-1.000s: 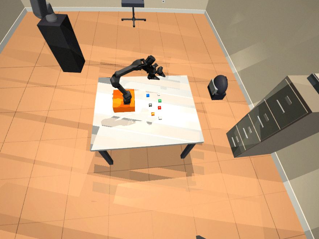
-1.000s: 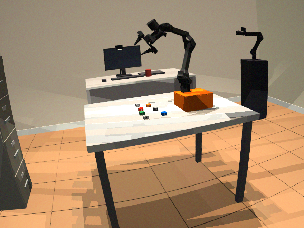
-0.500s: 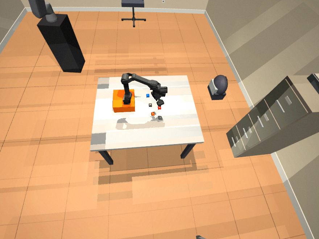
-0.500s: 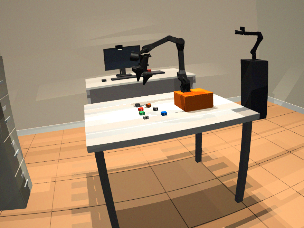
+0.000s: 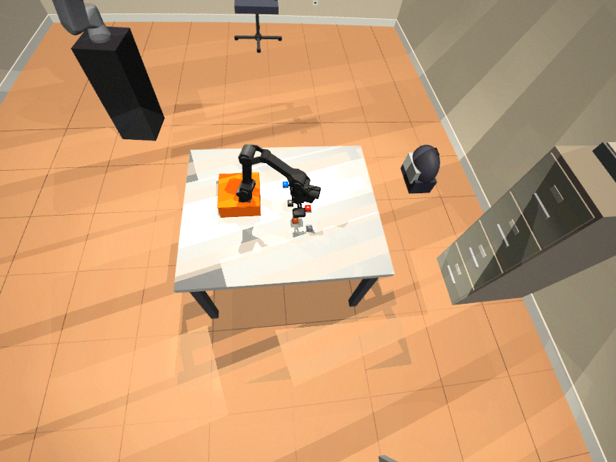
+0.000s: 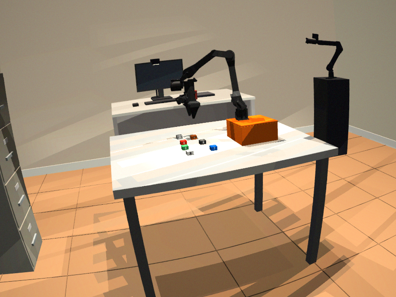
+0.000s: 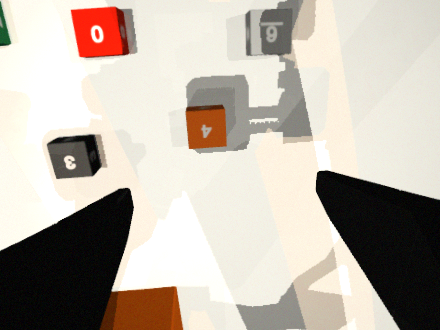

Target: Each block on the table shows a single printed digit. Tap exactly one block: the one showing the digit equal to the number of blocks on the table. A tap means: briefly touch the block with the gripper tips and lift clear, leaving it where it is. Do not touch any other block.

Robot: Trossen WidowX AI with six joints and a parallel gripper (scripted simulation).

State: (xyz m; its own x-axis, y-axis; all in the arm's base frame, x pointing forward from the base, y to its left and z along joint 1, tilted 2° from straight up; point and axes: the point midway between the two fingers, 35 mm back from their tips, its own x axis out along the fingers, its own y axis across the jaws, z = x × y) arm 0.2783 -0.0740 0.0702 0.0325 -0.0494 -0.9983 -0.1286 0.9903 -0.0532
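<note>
My gripper is open and empty, above the blocks. The blue block shows 7. The orange block shows 4 and lies beyond the fingertips in the wrist view. The red block shows 0, the black block 3, the green block 2. A grey block shows a barred 6 or 9. The white block's digit is too small to read. The arm hides green and white in the top view.
The arm stands on an orange box on the white table. The blocks lie near one another, with the blue one nearer the box's front side in the exterior view. A desk with a monitor stands behind.
</note>
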